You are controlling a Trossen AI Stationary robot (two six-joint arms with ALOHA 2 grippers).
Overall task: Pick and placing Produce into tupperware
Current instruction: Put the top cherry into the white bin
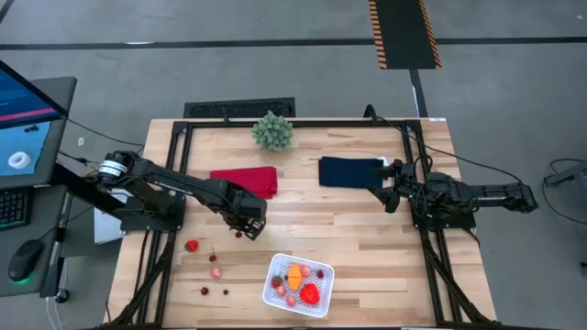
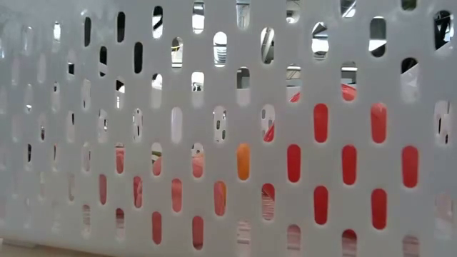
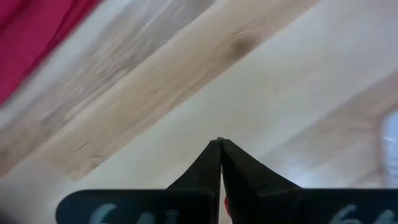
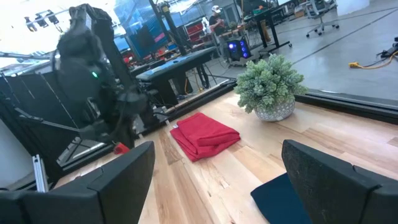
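Note:
The white tupperware stands near the table's front edge. It holds an orange piece, a red pepper-like piece and other small produce. Its perforated wall fills the low view. On the wood to its left lie a strawberry, a pinkish piece and three dark cherries. My left gripper is above the table just in front of the red cloth, pointing down and shut, with a small dark red cherry at its tips. My right gripper waits open at the table's right, by the navy cloth. My left gripper comes from above with its fingers pointing down and closed together. A sliver of red shows between the two fingers in the wrist view, so the small piece is pinched there. Which part of it is caught is too small to tell. It seems clear of the wood.
A red folded cloth and a navy folded cloth lie across the table's middle, with a bushy green plant at the far edge. Bare wood lies between the left gripper and the tupperware.

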